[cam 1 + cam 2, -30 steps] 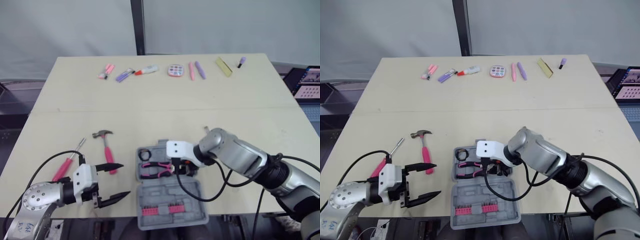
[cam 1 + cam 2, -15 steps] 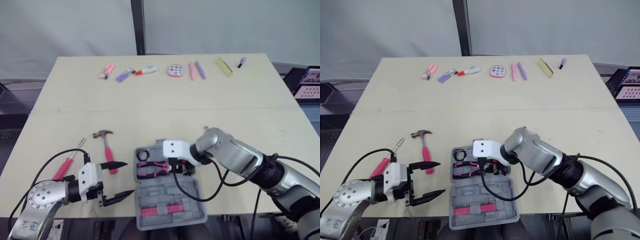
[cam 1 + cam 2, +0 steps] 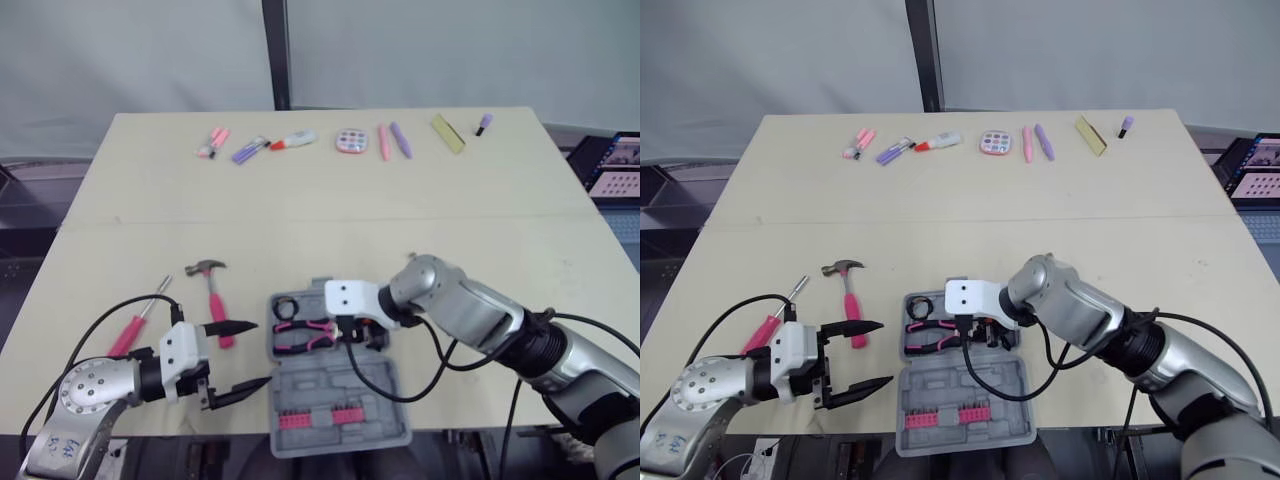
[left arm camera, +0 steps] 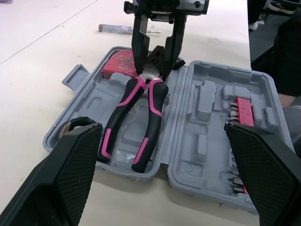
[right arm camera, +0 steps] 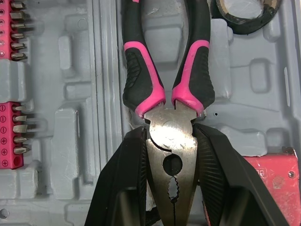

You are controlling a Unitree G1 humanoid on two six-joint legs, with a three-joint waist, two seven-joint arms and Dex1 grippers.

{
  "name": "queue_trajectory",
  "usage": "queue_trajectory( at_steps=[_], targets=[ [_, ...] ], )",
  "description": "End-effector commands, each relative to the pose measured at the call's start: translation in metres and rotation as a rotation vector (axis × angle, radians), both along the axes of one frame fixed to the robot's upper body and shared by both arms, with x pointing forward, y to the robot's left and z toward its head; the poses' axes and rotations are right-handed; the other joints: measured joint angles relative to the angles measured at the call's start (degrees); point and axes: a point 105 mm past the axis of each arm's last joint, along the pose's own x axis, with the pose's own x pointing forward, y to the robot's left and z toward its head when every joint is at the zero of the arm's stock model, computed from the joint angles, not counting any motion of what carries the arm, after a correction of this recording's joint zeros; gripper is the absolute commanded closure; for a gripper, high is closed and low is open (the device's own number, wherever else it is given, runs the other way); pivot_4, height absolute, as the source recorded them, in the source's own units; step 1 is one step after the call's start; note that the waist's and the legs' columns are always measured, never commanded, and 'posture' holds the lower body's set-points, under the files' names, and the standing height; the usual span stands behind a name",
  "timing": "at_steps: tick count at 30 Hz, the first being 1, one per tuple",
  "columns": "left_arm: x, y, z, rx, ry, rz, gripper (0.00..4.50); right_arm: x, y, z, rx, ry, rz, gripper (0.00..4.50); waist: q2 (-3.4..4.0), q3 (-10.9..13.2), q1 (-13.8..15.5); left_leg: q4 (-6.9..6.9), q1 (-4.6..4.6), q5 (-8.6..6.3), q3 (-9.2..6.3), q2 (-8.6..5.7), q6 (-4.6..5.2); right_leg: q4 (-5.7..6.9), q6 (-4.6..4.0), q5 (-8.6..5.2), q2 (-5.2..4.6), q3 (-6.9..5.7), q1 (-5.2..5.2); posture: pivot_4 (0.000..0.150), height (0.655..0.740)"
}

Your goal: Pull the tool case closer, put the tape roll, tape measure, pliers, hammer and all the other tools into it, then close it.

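The grey tool case lies open at the table's front middle. Pink-handled pliers rest in its far half, beside a black tape roll and a red tape measure. My right gripper reaches down into the case, shut on the pliers' metal head. My left gripper hovers open just left of the case, holding nothing. A pink-handled hammer and a pink screwdriver lie on the table to the left.
Red bit holders sit in the case's near half. Another screwdriver lies beyond the case. Several markers, pens and small items line the far edge. A laptop stands off the table's right side.
My left gripper has drifted right, closer to the case. The right gripper, with the pliers, has shifted slightly left in the case.
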Motion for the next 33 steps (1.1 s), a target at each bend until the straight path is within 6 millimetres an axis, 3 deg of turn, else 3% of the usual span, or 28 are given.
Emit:
queue_trajectory(
  at_steps=[1, 3, 10, 17, 21, 24, 31, 33],
  targets=[
    [-0.002, -0.002, 0.003, -0.001, -0.019, -0.005, 0.00, 0.000, 0.004, 0.009, 0.031, -0.024, 0.026, 3.53, 0.00, 0.0, 0.0, 0.00, 0.00, 0.00, 0.00, 0.00, 0.00, 0.00, 0.00, 0.00, 0.00, 0.00, 0.00, 0.150, 0.7134],
    [-0.002, -0.002, 0.003, -0.002, -0.019, -0.004, 0.00, -0.001, 0.003, 0.008, 0.030, -0.016, 0.026, 3.53, 0.00, 0.0, 0.0, 0.00, 0.00, 0.00, 0.00, 0.00, 0.00, 0.00, 0.00, 0.00, 0.00, 0.00, 0.00, 0.150, 0.7134],
    [-0.002, -0.003, 0.002, -0.004, -0.019, -0.006, 0.00, -0.001, 0.004, 0.006, 0.034, -0.014, 0.019, 0.12, 0.00, 0.0, 0.0, 0.00, 0.00, 0.00, 0.00, 0.00, 0.00, 0.00, 0.00, 0.00, 0.00, 0.00, 0.00, 0.150, 0.7134],
    [-0.001, -0.003, 0.002, -0.005, -0.021, -0.008, 0.00, -0.005, 0.003, 0.024, 0.107, -0.002, 0.017, 0.02, 0.00, 0.0, 0.0, 0.00, 0.00, 0.00, 0.00, 0.00, 0.00, -0.01, 0.00, 0.00, 0.00, 0.00, 0.02, 0.150, 0.7134],
    [0.000, -0.003, 0.003, -0.019, -0.022, -0.003, 0.00, -0.005, 0.013, 0.036, 0.298, -0.005, 0.005, 0.02, -0.04, 0.0, 0.0, 0.00, 0.01, 0.00, -0.01, 0.00, 0.00, -0.01, 0.00, 0.00, 0.00, 0.00, 0.04, 0.150, 0.7134],
    [0.002, -0.003, 0.005, -0.050, -0.020, 0.020, 0.00, -0.002, 0.018, 0.038, 0.464, 0.000, -0.039, 0.92, -0.06, 0.0, 0.0, -0.01, 0.01, 0.00, -0.02, 0.00, 0.00, 0.02, 0.00, 0.00, 0.01, -0.02, 0.06, 0.150, 0.7134],
    [0.004, -0.004, 0.006, -0.053, -0.013, 0.003, 0.00, -0.004, 0.014, 0.030, 0.634, -0.006, -0.076, 4.47, -0.06, 0.0, 0.1, 0.01, 0.01, 0.00, -0.02, -0.02, 0.00, 0.10, 0.00, 0.00, 0.01, -0.03, 0.09, 0.150, 0.7134],
    [0.004, -0.005, 0.006, -0.053, -0.009, -0.006, 0.00, -0.003, 0.009, 0.021, 0.628, 0.003, -0.104, 4.47, -0.06, 0.0, 0.0, 0.01, 0.02, 0.00, -0.03, -0.02, 0.00, 0.09, 0.00, 0.00, 0.01, -0.03, 0.09, 0.150, 0.7134]
  ],
)
